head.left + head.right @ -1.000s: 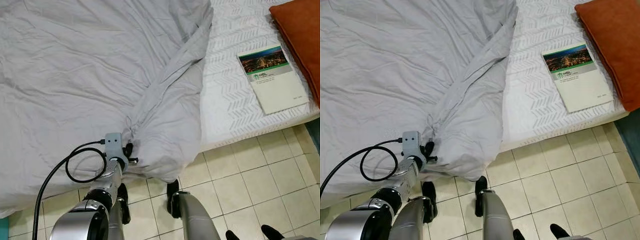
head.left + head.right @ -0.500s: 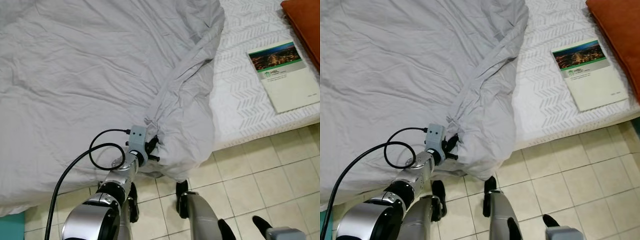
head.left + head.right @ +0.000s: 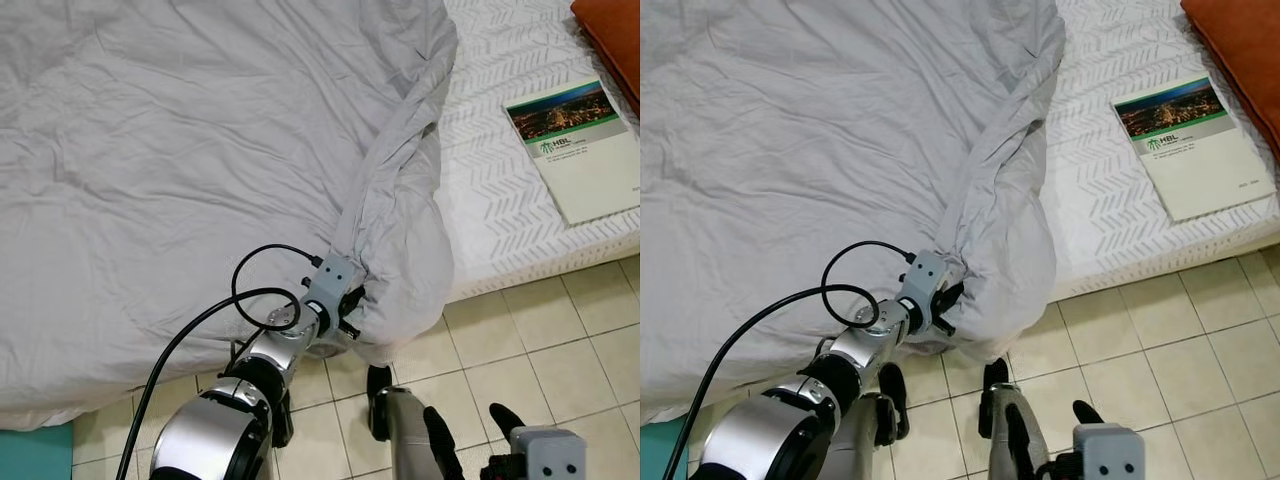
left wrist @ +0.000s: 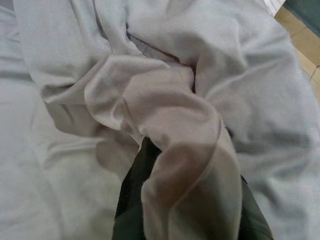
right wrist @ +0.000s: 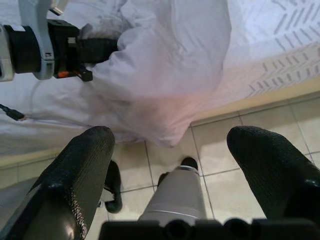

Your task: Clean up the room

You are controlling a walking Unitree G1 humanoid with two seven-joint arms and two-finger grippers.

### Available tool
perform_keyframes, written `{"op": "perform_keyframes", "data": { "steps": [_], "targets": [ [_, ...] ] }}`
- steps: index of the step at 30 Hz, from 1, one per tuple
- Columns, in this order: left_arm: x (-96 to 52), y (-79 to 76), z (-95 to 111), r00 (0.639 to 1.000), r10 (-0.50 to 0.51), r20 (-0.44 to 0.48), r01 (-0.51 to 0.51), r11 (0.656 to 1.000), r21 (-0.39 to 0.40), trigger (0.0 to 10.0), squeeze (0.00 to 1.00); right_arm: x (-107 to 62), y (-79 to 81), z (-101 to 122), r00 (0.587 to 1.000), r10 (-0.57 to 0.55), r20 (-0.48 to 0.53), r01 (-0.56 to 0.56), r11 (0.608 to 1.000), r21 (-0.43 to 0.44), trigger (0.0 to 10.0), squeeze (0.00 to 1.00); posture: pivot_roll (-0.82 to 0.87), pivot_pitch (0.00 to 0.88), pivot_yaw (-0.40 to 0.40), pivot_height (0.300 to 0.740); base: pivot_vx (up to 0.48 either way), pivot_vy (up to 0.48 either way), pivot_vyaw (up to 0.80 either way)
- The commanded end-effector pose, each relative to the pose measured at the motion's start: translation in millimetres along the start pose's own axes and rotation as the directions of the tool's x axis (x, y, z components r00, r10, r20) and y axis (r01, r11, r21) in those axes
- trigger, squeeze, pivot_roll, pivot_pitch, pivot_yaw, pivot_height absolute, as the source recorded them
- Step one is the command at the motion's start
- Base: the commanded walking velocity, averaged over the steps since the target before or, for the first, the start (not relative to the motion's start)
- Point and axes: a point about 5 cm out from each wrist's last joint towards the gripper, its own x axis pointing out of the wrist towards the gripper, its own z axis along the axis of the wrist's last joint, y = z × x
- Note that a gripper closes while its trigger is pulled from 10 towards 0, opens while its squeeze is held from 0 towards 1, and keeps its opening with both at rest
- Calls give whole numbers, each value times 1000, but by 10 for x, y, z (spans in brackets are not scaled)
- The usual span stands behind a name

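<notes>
Since 1 s ago the left gripper [image 3: 352, 305] has carried its bunch of grey duvet [image 3: 200, 150] toward the robot's right along the bed's near edge, w/ the head cam panning too, so part of that shift is camera motion. Left gripper is clamped on a fold of the duvet's hanging corner; the wrist view shows cloth wrapped between and over the black fingers [image 4: 134, 190]. Duvet covers most of the white mattress [image 3: 500, 190], and its turned-back edge runs as a long diagonal ridge from the far side down to the gripper, so the cloth's long axis points away from the robot, slightly right. Bare mattress lies to the gripper's right, w/ a booklet [image 3: 575, 145] and an orange pillow [image 3: 612, 30] beyond. My read: next pull goes rightward over that bare strip. Right gripper [image 5: 175, 165] is held high over the tiled floor [image 3: 560, 340], fingers apart, holding nothing; left arm is clearly nearer the duvet.
</notes>
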Motion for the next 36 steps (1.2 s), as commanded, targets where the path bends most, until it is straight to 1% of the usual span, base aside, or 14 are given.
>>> {"op": "perform_keyframes", "data": {
  "steps": [1, 5, 9, 11, 15, 24, 28, 33, 34, 35, 36],
  "targets": [
    [16, -141, -105, 998, -53, -45, 53, 999, -7, 10000, 0, -85, -42, -95, 998, -36, -54, 36, 999, 1, 10000, 0, -271, 454, 77, 740, 0, 0, 0],
    [9, -122, -98, 998, -56, -37, 56, 998, 0, 10000, 0, -271, -166, -176, 989, -111, -101, 108, 993, -39, 10000, 0, -276, 453, 77, 740, 0, 0, 0],
    [4, -108, -98, 998, -56, -34, 56, 998, -14, 10000, 0, -361, -240, -210, 980, -153, -124, 146, 987, -60, 10000, 0, -286, 455, 78, 740, 0, 0, 0],
    [3, -101, -96, 998, -51, -31, 51, 998, -22, 10000, 0, -371, -250, -211, 979, -159, -125, 152, 987, -61, 10000, 0, -289, 455, 78, 740, 0, 0, 0],
    [6, -110, -93, 998, -55, -29, 54, 998, -27, 10000, 0, -368, -241, -216, 980, -159, -120, 153, 986, -61, 10000, 0, -294, 449, 80, 740, 0, -480, 0],
    [20, -190, -108, 995, -93, -37, 93, 996, -7, 10000, 0, -361, -221, -222, 982, -152, -109, 146, 988, -57, 10000, 0, -301, 439, 86, 740, 0, -480, 0],
    [25, -217, -115, 994, -107, -39, 106, 994, -16, 10000, 0, -364, -215, -225, 983, -150, -109, 145, 988, -57, 10000, 0, -303, 440, 85, 740, 0, -480, 0],
    [33, -255, -120, 992, -121, -46, 120, 993, -7, 10000, 0, -365, -207, -226, 984, -142, -106, 136, 989, -61, 10000, 0, -303, 441, 83, 740, 0, 0, 0],
    [38, -284, -122, 990, -134, -45, 134, 991, -7, 10000, 0, -364, -206, -225, 984, -140, -106, 134, 989, -62, 10000, 0, -302, 440, 82, 740, 0, 0, 0],
    [49, -352, -126, 985, -165, -44, 165, 986, -1, 10000, 0, -363, -207, -225, 985, -137, -106, 131, 989, -62, 10000, 0, -302, 442, 80, 740, 0, -480, 0],
    [49, -352, -126, 985, -165, -44, 165, 986, -1, 10000, 0, -363, -207, -225, 985, -137, -106, 131, 989, -62, 10000, 0, -302, 442, 80, 740, 0, -480, 0]
  ]
}}
